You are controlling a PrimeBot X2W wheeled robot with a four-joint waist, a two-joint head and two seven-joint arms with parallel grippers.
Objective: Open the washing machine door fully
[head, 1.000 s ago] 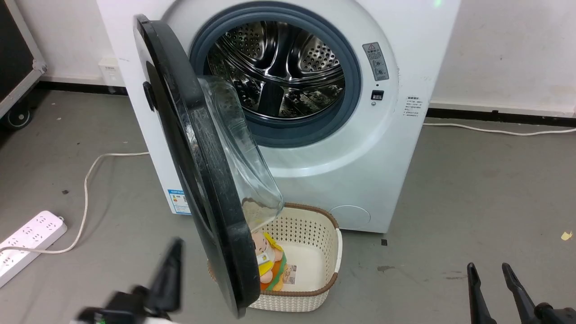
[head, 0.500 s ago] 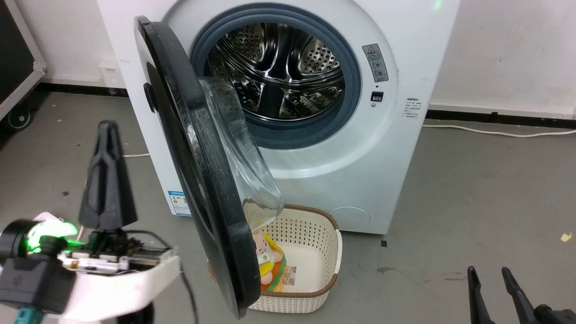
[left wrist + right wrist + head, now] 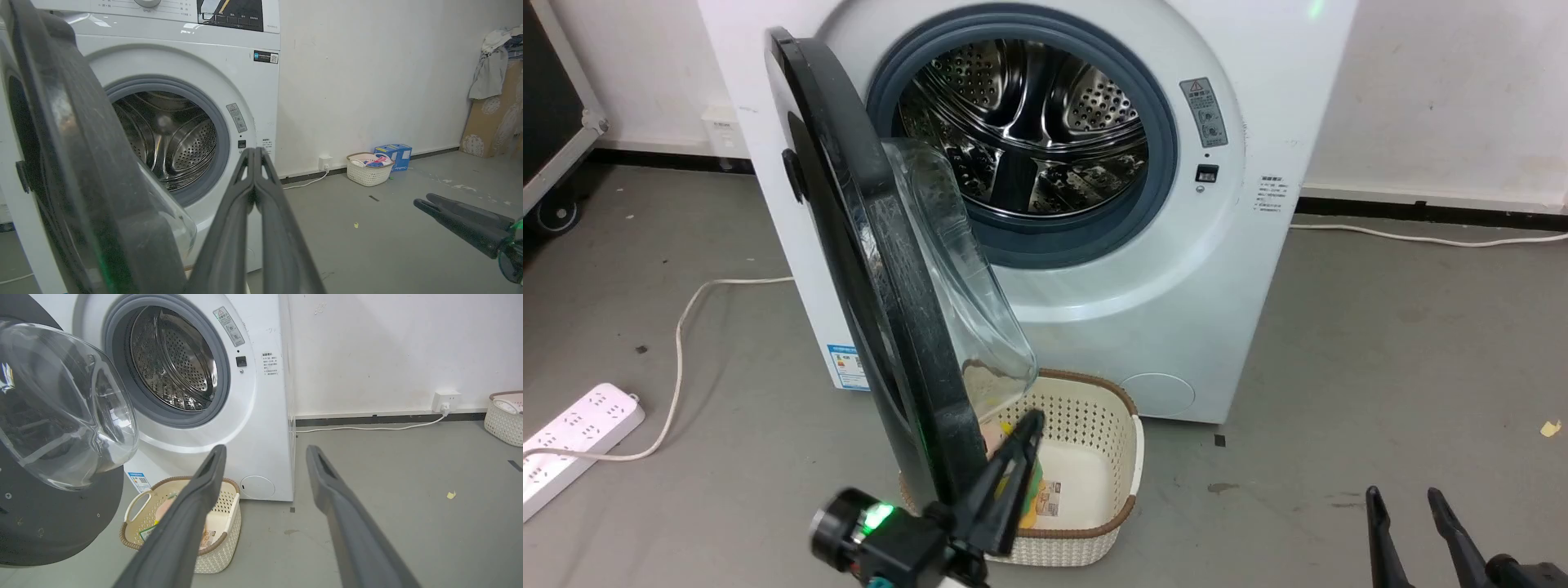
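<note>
The washing machine is white, and its steel drum stands exposed. The washing machine door, glossy black with a bulging clear porthole, stands roughly square to the machine, its edge towards me. My left gripper is shut on nothing and points up along the inner side of the door's lower rim; I cannot tell whether it touches. In the left wrist view the door is just left of the shut gripper. My right gripper is open at the lower right, away from the door.
A cream basket holding a plush toy sits on the floor under the door. A white power strip and its cable lie to the left. A black wheeled case is at the far left. Another basket stands by the wall.
My left gripper swung up on the door's outer left side, then came across to the lower inner side of the rim. The door and right gripper have barely moved.
</note>
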